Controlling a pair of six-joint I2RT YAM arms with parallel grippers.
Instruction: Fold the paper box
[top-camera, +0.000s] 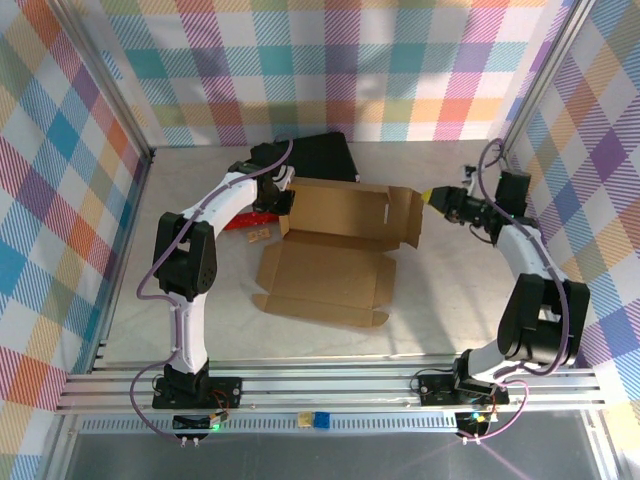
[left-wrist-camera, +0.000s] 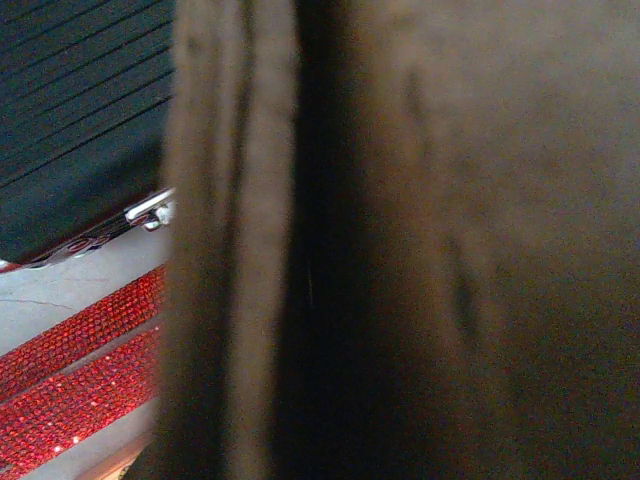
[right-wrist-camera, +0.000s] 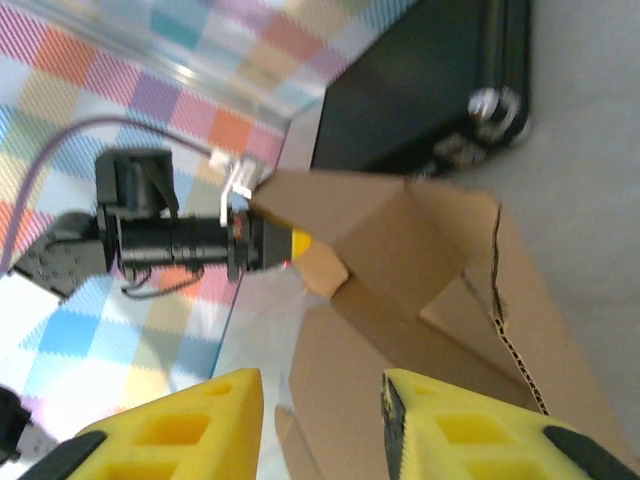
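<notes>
- Two hands work at opposite ends of the paper box (top-camera: 330, 265). It lies in the middle of the desk (top-camera: 440, 300), base panel flat and far wall raised upright.
- Left hand (top-camera: 284, 197) is pinched shut on the left end of that raised wall. From the right wrist camera, its yellow fingertip (right-wrist-camera: 300, 243) sits right at the cardboard corner.
- That grip looks like an anchor: it holds the wall standing and stops the light sheet sliding while the other end is worked.
- On the left wrist camera the cardboard is pressed so close that it blurs. That fits a tight hold, though the fingers themselves cannot be made out there.
- Right hand (top-camera: 430, 196) is parted, with nothing between its yellow fingers (right-wrist-camera: 460, 435). It sits just beside the right side flap, which stands angled inward off the far wall.
- Its place suggests it is lined up to push or take that flap and turn it square to the wall.
- Near panel and small near tabs lie flat on the desk, so most of the folding is not yet done.
- Black case (top-camera: 322, 155) lies close behind the far wall, and a red sparkly strap (top-camera: 243, 222) lies just left of the box. Either could catch a flap that swings wide.
</notes>
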